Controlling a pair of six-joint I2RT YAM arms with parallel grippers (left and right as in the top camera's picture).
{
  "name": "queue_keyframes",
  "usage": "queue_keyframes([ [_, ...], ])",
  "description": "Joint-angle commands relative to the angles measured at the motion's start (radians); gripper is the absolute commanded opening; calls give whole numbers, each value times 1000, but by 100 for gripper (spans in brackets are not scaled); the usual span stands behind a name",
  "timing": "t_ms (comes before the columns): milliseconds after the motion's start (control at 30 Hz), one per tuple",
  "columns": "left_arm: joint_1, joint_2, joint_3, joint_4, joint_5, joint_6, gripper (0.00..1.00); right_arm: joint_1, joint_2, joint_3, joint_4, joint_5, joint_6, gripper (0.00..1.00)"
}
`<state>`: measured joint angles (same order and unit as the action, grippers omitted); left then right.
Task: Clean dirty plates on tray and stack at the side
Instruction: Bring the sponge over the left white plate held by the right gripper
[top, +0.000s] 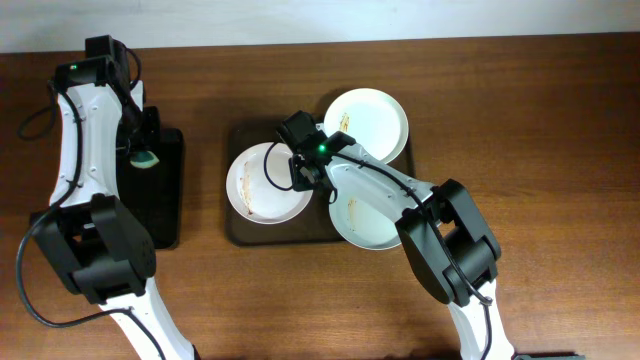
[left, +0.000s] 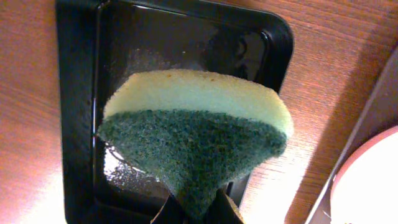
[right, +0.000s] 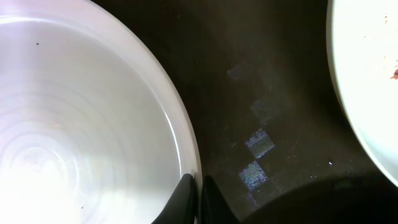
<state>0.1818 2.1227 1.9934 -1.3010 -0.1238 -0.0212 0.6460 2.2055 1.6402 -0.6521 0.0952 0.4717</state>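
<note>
Pinching: left fingers (left: 163, 214) one sponge (left: 193, 130), right fingers (right: 185, 200) one of three plates (top: 262, 185).

The left plate (top: 262, 185) is white with thin brown smears; the front plate (top: 368, 225) is white with one brown streak; the back plate (top: 372, 120) is white; the tray (top: 240, 228) is dark brown; the sponge (left: 196, 130) is pale yellow over dark green; the small tray (left: 186, 43) is glossy black; the table (top: 560, 120) is reddish-brown wood grain; the left arm (top: 80, 140) and right arm (top: 385, 190) are white with black joints.
</note>
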Motion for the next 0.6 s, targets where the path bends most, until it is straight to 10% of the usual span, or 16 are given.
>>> queue_keyframes([
  [0,-4,-4,3,-2,100,14,1,0,10,9,-5,6,2,5],
  [567,-314,-1,-243,164,286,-36,1,-84,10,7,2,-194,1,4],
])
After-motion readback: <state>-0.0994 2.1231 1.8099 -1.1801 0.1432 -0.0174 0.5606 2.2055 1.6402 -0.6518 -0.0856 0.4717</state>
